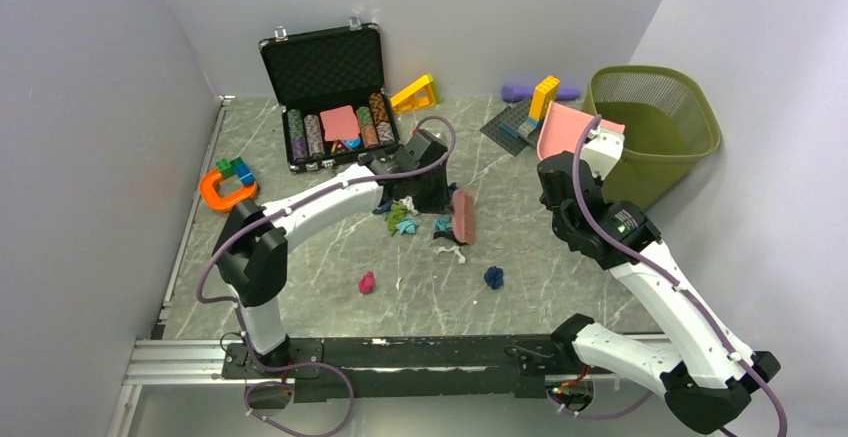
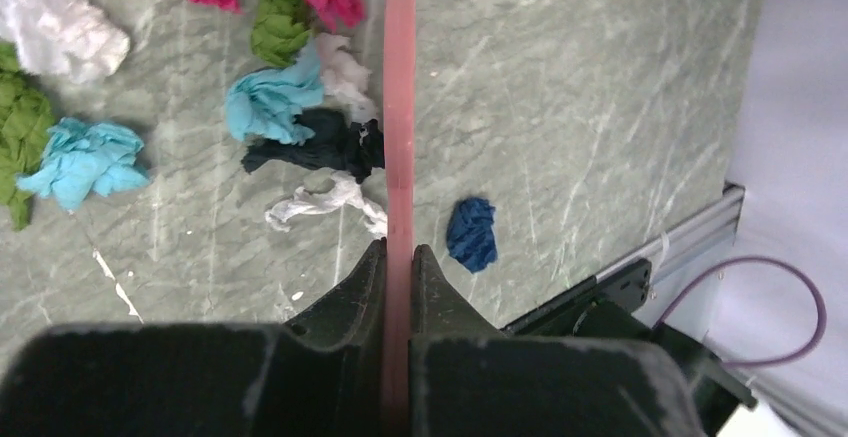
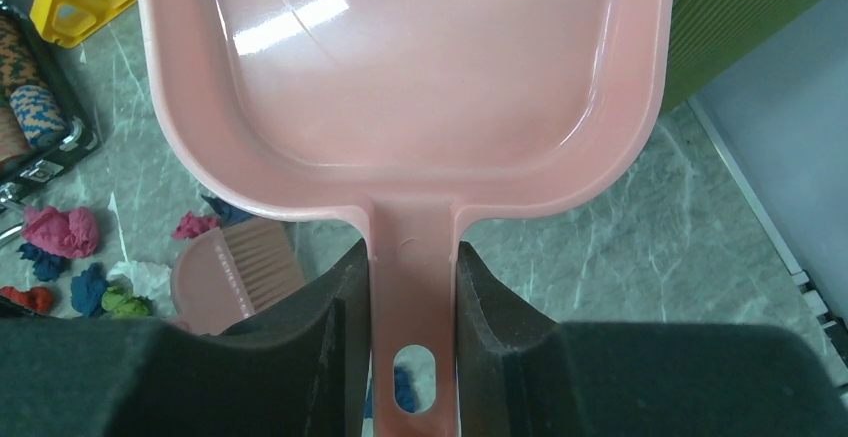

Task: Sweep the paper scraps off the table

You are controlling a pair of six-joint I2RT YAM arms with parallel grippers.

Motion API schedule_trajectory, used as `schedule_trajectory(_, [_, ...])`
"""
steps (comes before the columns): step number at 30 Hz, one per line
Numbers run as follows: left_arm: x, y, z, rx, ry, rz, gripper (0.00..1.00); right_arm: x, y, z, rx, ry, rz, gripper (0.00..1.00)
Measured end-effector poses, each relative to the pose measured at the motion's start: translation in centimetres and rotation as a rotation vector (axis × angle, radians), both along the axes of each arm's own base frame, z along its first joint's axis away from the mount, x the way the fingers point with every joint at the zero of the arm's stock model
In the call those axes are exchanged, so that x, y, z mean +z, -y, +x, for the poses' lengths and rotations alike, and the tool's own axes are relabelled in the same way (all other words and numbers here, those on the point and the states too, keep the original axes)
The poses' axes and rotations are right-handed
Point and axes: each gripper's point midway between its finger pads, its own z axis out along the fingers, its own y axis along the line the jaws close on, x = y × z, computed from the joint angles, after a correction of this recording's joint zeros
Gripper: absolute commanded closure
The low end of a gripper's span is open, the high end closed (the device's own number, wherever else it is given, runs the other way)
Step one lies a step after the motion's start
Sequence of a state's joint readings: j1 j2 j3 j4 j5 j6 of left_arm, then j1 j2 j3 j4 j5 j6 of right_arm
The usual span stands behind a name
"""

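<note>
Paper scraps (image 1: pixel 405 219) lie bunched in the middle of the grey table (image 1: pixel 560 277), with a stray magenta wad (image 1: pixel 367 282) and a dark blue wad (image 1: pixel 493 277) nearer the front. My left gripper (image 1: pixel 440 192) is shut on a pink brush (image 1: pixel 463 217) standing just right of the bunch. In the left wrist view my left gripper (image 2: pixel 399 252) clamps the brush (image 2: pixel 399 107) edge-on, with teal (image 2: pixel 270 102), green (image 2: pixel 280 22) and white (image 2: pixel 60 32) wads left of it and the blue wad (image 2: pixel 471 234) to its right. My right gripper (image 3: pixel 412 257) is shut on the handle of a pink dustpan (image 3: pixel 400 67), held up beside the bin.
A green mesh bin (image 1: pixel 655 122) stands at the back right. An open black case of poker chips (image 1: pixel 330 97) sits at the back, a yellow block (image 1: pixel 415 92) beside it. An orange horseshoe piece (image 1: pixel 222 192) lies at the left. Building blocks on a grey baseplate (image 1: pixel 515 122) sit behind the dustpan.
</note>
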State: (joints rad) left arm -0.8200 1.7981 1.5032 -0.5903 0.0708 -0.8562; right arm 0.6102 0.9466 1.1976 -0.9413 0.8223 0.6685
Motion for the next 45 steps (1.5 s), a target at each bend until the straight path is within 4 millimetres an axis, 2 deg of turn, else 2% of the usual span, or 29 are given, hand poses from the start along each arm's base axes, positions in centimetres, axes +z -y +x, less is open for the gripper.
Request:
schedule_trajectory(3, [1.5, 1.1, -0.4, -0.073, 0.025, -0.063, 1.0, -0.1, -0.2, 0.0, 0.014, -0.007, 0.001, 1.0])
schedule_trajectory(10, [5.8, 6.8, -1.7, -0.295, 0.044, -0.372, 1.0, -0.5, -0.8, 0.1, 0.046, -0.017, 0.011, 1.0])
schedule_trajectory(12, [5.6, 8.2, -2.4, -0.355, 0.011, -0.414, 1.0, -0.6, -0.9, 0.1, 0.051, -0.021, 0.011, 1.0])
schedule_trajectory(14, [4.4, 9.5, -3.4, -0.414, -0.037, -0.418, 1.0, -0.6, -1.1, 0.2, 0.056, -0.02, 0.014, 1.0])
schedule_trajectory(16, [3.2, 10.2, -4.5, -0.462, -0.07, -0.391, 1.0, -0.6, -1.3, 0.3, 0.063, -0.02, 0.019, 1.0])
schedule_trajectory(19, [0.8, 10.2, -7.5, -0.541, -0.122, -0.304, 1.0, -1.0, -1.6, 0.6, 0.072, -0.022, 0.022, 1.0])
schedule_trajectory(22, [-0.7, 9.5, -9.7, -0.581, -0.145, -0.214, 1.0, -1.7, -2.0, 0.9, 0.08, -0.043, 0.015, 1.0])
schedule_trajectory(24, [-2.0, 8.5, -10.2, -0.575, -0.141, -0.128, 1.0, -2.1, -2.3, 1.1, 0.087, -0.053, 0.013, 1.0])
schedule_trajectory(27, [-3.5, 6.2, -9.4, -0.517, -0.131, 0.012, 1.0, -2.3, -2.7, 1.5, 0.098, -0.06, 0.011, 1.0])
schedule_trajectory(29, [-3.3, 4.5, -8.3, -0.465, -0.108, 0.089, 1.0, -2.4, -3.0, 1.7, 0.104, -0.061, 0.016, 1.0])
schedule_trajectory(34, [0.2, -1.0, -5.9, -0.32, 0.021, 0.222, 1.0, -3.2, -3.8, 2.1, 0.127, -0.077, 0.021, 1.0])
schedule_trajectory(39, [3.1, -7.5, -5.1, -0.223, 0.069, 0.252, 1.0, -4.7, -4.7, 2.6, 0.161, -0.125, 0.007, 1.0])
schedule_trajectory(42, [5.4, -8.5, -4.8, -0.221, 0.113, 0.194, 1.0, -5.3, -4.9, 2.7, 0.171, -0.151, -0.011, 1.0])
schedule_trajectory(45, [8.1, -7.7, -5.6, -0.268, 0.162, 0.088, 1.0, -5.6, -4.8, 2.7, 0.176, -0.166, -0.024, 1.0])
